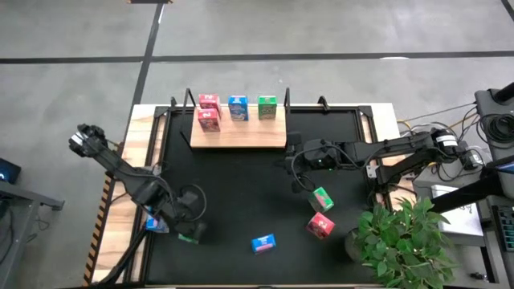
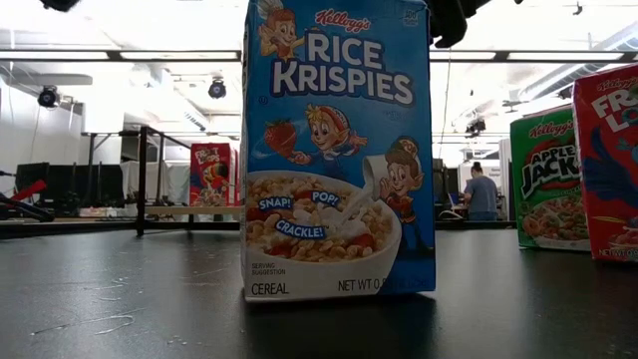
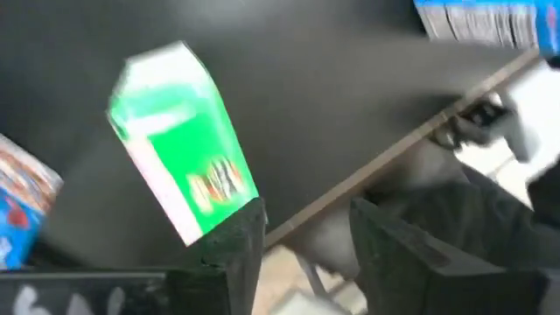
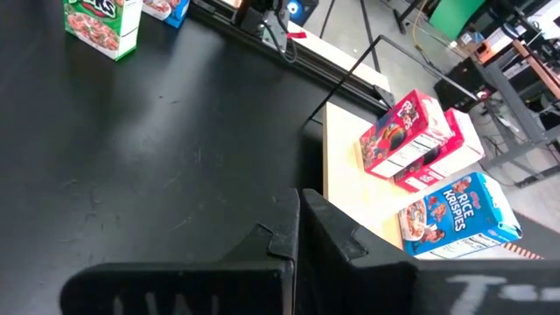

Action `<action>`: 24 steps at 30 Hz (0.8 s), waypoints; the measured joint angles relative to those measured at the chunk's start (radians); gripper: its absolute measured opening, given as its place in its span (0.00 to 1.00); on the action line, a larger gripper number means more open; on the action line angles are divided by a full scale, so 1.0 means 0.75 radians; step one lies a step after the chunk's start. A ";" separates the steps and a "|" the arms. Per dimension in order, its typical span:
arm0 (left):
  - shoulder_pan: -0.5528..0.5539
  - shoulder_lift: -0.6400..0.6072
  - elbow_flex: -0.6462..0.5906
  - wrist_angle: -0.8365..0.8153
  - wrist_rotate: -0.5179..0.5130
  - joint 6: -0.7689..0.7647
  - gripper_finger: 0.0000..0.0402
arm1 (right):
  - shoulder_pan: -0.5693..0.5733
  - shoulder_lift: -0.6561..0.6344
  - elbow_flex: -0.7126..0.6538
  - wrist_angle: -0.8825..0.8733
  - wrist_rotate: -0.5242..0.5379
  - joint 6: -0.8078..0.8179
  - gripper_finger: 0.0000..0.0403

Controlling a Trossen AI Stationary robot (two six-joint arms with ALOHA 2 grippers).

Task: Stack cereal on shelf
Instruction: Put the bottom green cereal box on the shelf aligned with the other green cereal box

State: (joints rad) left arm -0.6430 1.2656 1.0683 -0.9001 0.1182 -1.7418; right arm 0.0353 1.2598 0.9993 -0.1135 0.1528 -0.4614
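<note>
The shelf [image 1: 237,132] lies at the table's far middle and bears two pink-red boxes [image 1: 209,111], one blue box [image 1: 238,107] and one green box [image 1: 267,107]. My left gripper [image 3: 306,214] is open at the near left. A tilted green box [image 3: 184,144] stands just outside one finger, and a blue box [image 1: 157,223] is beside it. My right gripper [image 4: 297,223] is shut and empty over the mat, just off the shelf's right end [image 1: 293,156]. A green box [image 1: 322,198], a pink-red box [image 1: 320,225] and a blue box [image 1: 263,242] stand on the mat. My left gripper has nothing between its fingers. The green box's lower end [image 3: 206,229] is close to the outer side of one finger [image 3: 236,249]. I cannot tell whether they touch.
A potted plant [image 1: 401,241] stands at the near right corner. Cables and equipment [image 1: 482,136] lie to the right of the table. The low view is filled by the blue box [image 2: 339,150], with the green [image 2: 548,179] and pink-red [image 2: 610,165] boxes at its right.
</note>
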 joint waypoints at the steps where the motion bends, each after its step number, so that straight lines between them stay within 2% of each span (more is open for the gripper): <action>1: -0.002 0.002 0.020 -0.002 0.023 -0.008 0.40 | 0.000 0.000 0.000 0.000 0.000 -0.001 0.02; 5: -0.025 0.051 0.183 -0.178 0.028 -0.024 0.40 | 0.000 0.000 0.000 0.000 0.000 -0.001 0.02; 8: -0.057 0.149 0.350 -0.508 -0.066 -0.029 0.39 | 0.000 0.000 0.001 -0.001 0.000 0.000 0.02; 10: -0.083 0.221 0.442 -0.647 -0.142 -0.010 0.39 | 0.000 0.000 0.001 0.000 0.000 -0.002 0.02; 16: -0.114 0.370 0.573 -0.668 -0.221 0.068 0.44 | 0.000 0.000 0.001 -0.001 -0.004 0.004 0.02; 24: -0.131 0.450 0.500 -0.671 -0.201 0.049 0.66 | 0.003 0.000 0.001 -0.001 -0.045 0.020 0.02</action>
State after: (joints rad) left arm -0.7414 1.6034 1.4430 -1.4034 -0.0322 -1.7050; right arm 0.0376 1.2598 0.9998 -0.1139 0.1188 -0.4468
